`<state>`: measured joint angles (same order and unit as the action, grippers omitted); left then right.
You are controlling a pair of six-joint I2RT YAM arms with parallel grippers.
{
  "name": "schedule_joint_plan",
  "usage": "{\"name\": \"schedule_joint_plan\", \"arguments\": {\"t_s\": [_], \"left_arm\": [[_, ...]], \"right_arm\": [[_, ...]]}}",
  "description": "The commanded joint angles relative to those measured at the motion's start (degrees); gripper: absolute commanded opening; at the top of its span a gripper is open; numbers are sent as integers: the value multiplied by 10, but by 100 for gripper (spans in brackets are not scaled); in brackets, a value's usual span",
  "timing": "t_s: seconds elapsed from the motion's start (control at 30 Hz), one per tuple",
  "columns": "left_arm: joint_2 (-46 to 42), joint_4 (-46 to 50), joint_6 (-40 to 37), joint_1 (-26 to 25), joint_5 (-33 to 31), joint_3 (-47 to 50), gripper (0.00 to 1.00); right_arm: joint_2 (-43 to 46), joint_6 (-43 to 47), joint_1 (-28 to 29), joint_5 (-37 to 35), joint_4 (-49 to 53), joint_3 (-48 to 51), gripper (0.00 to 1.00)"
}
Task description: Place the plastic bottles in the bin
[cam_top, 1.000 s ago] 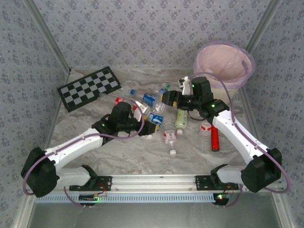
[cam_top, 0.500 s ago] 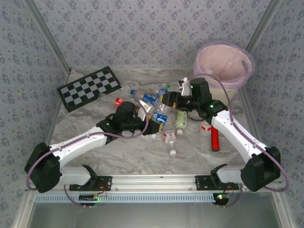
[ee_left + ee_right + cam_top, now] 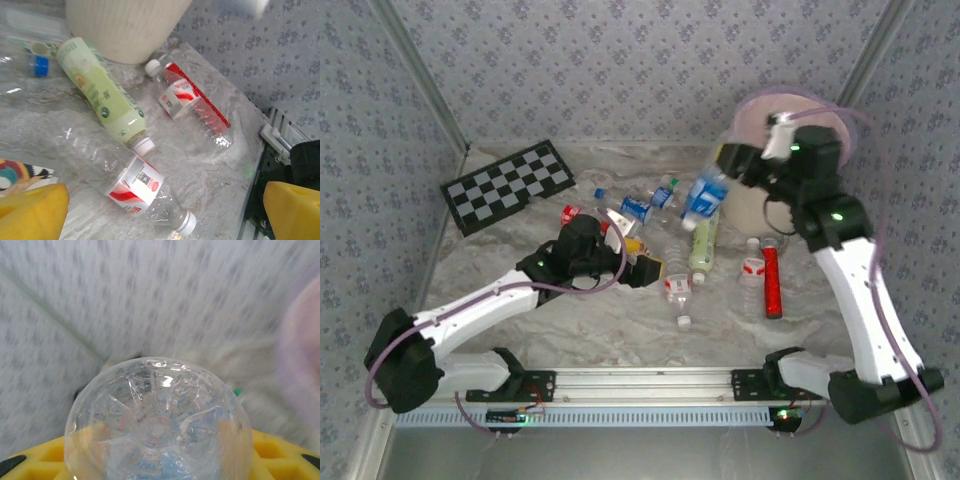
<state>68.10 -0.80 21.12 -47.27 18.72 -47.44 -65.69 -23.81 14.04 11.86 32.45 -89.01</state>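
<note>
Up beside the bin [image 3: 752,110] at the tabletop's far right corner, the right gripper [image 3: 724,172] is clamped on a blue-labelled clear bottle [image 3: 703,197], held tilted in the air. The left gripper [image 3: 642,268] gapes wide and empty, well above the tabletop's middle. Nearby lie a pale-green bottle [image 3: 701,245] and a red-labelled bottle [image 3: 677,287].

No print is legible; the marks on the red-label bottle [image 3: 141,186] and green bottle [image 3: 102,92] are too blurred.
</note>
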Motion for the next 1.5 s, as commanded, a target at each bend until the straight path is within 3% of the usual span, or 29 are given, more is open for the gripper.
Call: {"name": "schedule_joint_plan", "arguments": {"t_s": [0.0,0.13,0.37,0.5,0.8,1.1,1.37,1.47], "left_arm": [[-43,29,11,1,-62,8,99],[-65,37,38,3,-102,36,99],[-76,68,80,9,-159,53,99],[-85,72,102,10,-160,59,99],[-99,101,126,10,-180,72,99],[-83,93,129,11,-175,61,99],[-68,62,135,11,-166,57,99],[-56,82,132,11,-166,45,99]], "right_arm": [[32,92,-41,-143,23,-51,40],[9,142,-97,-224,-25,-93,33],[-103,185,-142,-268,-80,-132,26],[-164,163,-159,-231,-77,-159,26],[-313,165,-166,-176,100,-251,26],[-411,162,-165,-153,186,-283,26],[-461,132,-166,-143,188,-265,26],[-480,130,-163,-144,189,-263,34]]}}
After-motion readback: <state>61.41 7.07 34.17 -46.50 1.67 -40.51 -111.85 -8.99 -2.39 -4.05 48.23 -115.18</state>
